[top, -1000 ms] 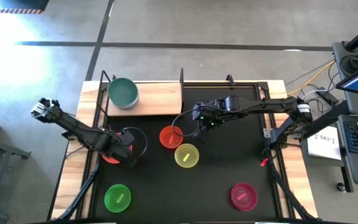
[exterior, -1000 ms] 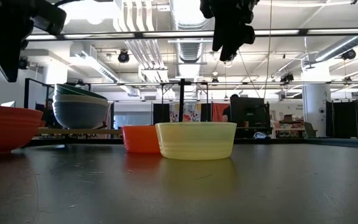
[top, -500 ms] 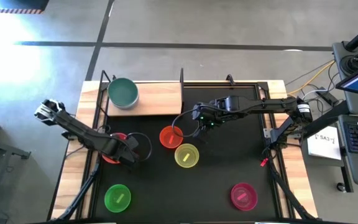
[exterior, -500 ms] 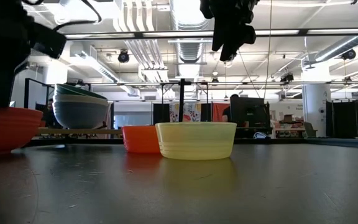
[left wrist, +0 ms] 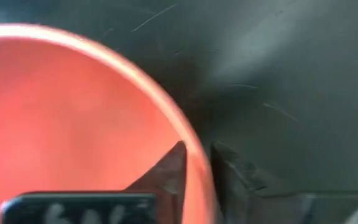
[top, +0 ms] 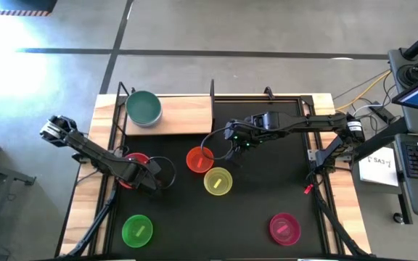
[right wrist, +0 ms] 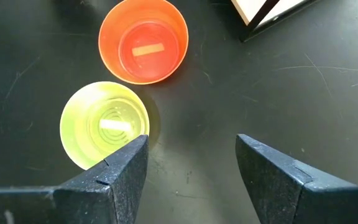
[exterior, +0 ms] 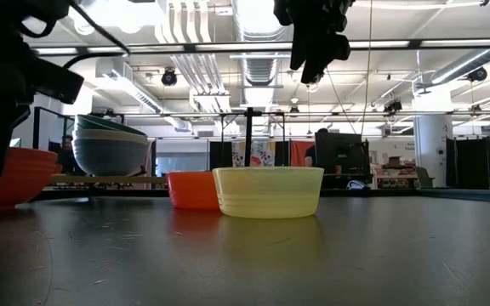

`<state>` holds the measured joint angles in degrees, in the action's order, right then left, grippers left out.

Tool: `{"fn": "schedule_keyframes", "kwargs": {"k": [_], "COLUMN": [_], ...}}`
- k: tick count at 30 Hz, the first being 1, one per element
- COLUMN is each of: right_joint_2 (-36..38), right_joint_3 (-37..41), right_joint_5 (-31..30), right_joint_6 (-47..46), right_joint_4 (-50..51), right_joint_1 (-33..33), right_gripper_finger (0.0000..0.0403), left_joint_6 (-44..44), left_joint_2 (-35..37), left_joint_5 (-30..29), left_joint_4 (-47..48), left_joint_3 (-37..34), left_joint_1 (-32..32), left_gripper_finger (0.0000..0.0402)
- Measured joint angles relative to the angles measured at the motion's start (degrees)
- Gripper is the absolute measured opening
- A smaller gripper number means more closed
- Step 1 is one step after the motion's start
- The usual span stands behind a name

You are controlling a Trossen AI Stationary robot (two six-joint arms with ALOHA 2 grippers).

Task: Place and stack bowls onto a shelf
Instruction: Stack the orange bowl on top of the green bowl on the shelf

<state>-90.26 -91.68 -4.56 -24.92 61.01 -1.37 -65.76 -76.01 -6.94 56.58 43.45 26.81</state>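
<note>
A black mat (top: 267, 196) covers the table, with an open workshop hall behind. The left gripper (left wrist: 197, 171) is down at the red bowl (top: 135, 161) near the mat's left edge, its 2 fingers (left wrist: 169, 171) pinched on the bowl's rim, one inside and one outside. The right gripper (right wrist: 191, 165) hangs above the mat with its fingers spread wide and nothing between them, near the orange bowl (top: 199, 159) and yellow bowl (top: 218, 181), which sit just beside each other. The teal bowl (top: 144, 107) tops a stack on the wooden shelf (top: 183, 114). The green bowl (top: 137, 230) and magenta bowl (top: 284, 228) sit near the front.
</note>
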Motion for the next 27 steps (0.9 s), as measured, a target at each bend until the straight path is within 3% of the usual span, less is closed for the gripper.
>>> {"fn": "schedule_keyframes", "kwargs": {"k": [3,14,22,27], "right_joint_2": [0.0,0.0,0.0,0.0], "right_joint_3": [0.0,0.0,0.0,0.0], "right_joint_5": [0.0,-0.1,-0.1,-1.4], "right_joint_6": [0.0,0.3,0.5,0.5], "right_joint_4": [0.0,-0.3,-0.4,-0.4], "right_joint_1": [0.0,0.0,0.0,0.0], "right_gripper_finger": [0.0228,0.0228,0.0228,0.0228], "left_joint_6": [1.5,11.1,21.6,27.9], "left_joint_2": [0.0,0.0,0.0,0.0], "left_joint_5": [0.0,-1.7,-17.3,-27.6], "left_joint_4": [-0.4,-0.5,8.5,15.6], "left_joint_3": [1.0,10.1,22.2,27.9], "left_joint_1": [0.0,0.0,-1.2,-5.3], "left_gripper_finger": [0.0009,0.0001,0.0,0.0]}}
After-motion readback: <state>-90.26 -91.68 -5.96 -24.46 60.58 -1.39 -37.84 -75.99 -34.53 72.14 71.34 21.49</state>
